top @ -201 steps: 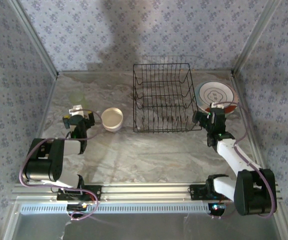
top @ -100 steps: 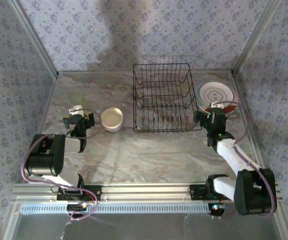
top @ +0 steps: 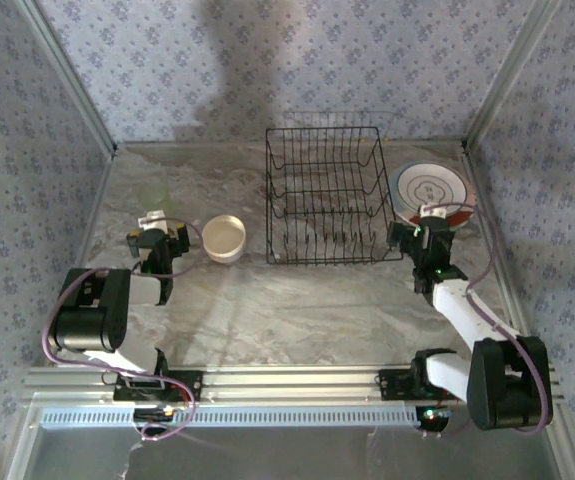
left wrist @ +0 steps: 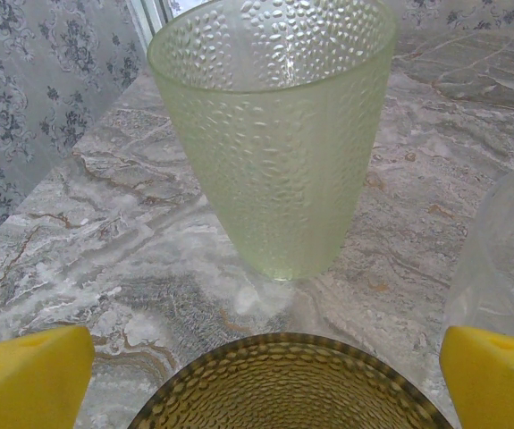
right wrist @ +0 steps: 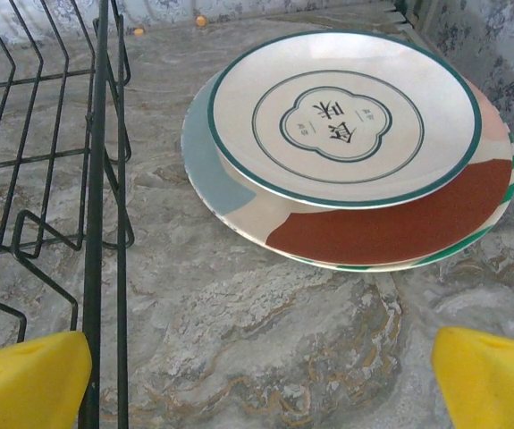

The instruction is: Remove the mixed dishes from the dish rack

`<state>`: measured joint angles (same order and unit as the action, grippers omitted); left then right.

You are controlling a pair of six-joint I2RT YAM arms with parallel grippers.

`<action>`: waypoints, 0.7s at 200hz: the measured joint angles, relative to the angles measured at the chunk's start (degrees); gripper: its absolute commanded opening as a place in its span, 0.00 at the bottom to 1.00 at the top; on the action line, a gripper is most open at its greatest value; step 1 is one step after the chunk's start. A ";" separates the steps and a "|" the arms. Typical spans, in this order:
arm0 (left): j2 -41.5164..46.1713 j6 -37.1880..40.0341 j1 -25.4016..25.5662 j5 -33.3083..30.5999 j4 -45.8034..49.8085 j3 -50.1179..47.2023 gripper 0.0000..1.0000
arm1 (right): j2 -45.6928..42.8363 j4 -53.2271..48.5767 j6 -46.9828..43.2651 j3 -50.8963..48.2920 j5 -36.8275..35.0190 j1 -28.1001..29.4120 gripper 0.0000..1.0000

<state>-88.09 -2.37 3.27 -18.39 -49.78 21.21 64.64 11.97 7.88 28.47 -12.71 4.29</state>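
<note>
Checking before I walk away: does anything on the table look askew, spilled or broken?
Only slightly: the green-rimmed plate sits off-centre on the colour-block plate beside the dish rack. Nothing looks spilled or broken.

Rack (top: 324, 262) blocks centre-back; plates (right wrist: 346, 116) stacked right, bowl (top: 225, 239) and tumbler (left wrist: 274, 134) left; near table (top: 297, 310) free.

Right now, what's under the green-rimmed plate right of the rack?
A wider colour-block plate, showing rust-red, grey-blue and cream patches, lies on the marble table. The green-rimmed plate covers its middle, so the rest of its pattern is hidden.
</note>
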 measured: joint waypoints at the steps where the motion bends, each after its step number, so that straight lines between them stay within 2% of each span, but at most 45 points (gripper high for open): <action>1: 0.00 -0.02 0.00 -0.02 0.00 0.00 0.99 | 0.07 0.28 -0.11 -0.09 0.02 0.00 1.00; 33: 0.00 -0.02 -0.02 0.04 0.00 0.00 0.99 | 1.88 7.21 -2.23 -2.14 0.04 -0.09 1.00; 84: 0.00 -0.02 -0.17 1.05 0.04 0.00 0.99 | 8.46 23.56 -4.28 -5.33 -0.68 -0.20 1.00; 140: 0.00 -0.02 -0.28 1.07 0.07 0.00 0.99 | 13.57 31.95 -6.93 -5.29 0.09 -1.53 1.00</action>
<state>-88.09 -2.39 2.98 -17.32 -49.71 21.21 78.22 43.92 0.95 23.18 -12.62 2.76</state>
